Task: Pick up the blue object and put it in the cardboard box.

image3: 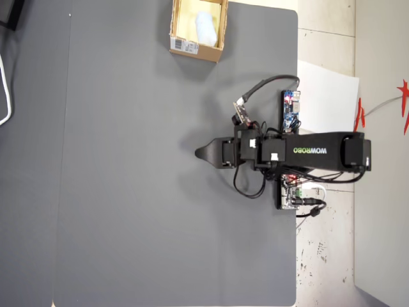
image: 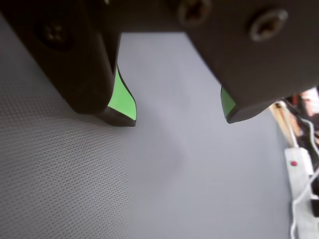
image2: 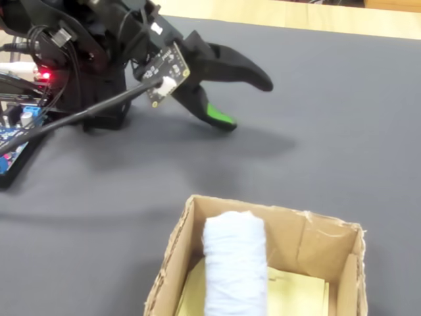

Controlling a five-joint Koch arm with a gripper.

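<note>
In the fixed view the cardboard box [image2: 263,263] stands nearest the camera, at the near edge of the desk [image2: 342,118], and the blue object [image2: 235,263] lies inside it, a pale, soft roll leaning against the inner wall, with the yellowish floor showing beside it. The overhead view agrees: the box [image3: 197,50] sits at the desk's top edge with the pale block [image3: 205,25] inside. By that, the placing looks done and what remains is a clean retreat.

Farther back, the gripper [image2: 247,105] hangs low over bare dark mat, well apart from the box. The wrist view shows the jaws [image: 179,112] standing apart with green pads [image: 122,99] on their inner faces and nothing between them, only grey surface below.

To finish well, I would keep the jaws parted and empty, lift the tips a little so they do not drag on the mat, and fold the arm [image3: 313,151] back toward its base at the desk's right edge in the overhead view, away from the box, minding the loose cable [image2: 85,113] beside it.
</note>
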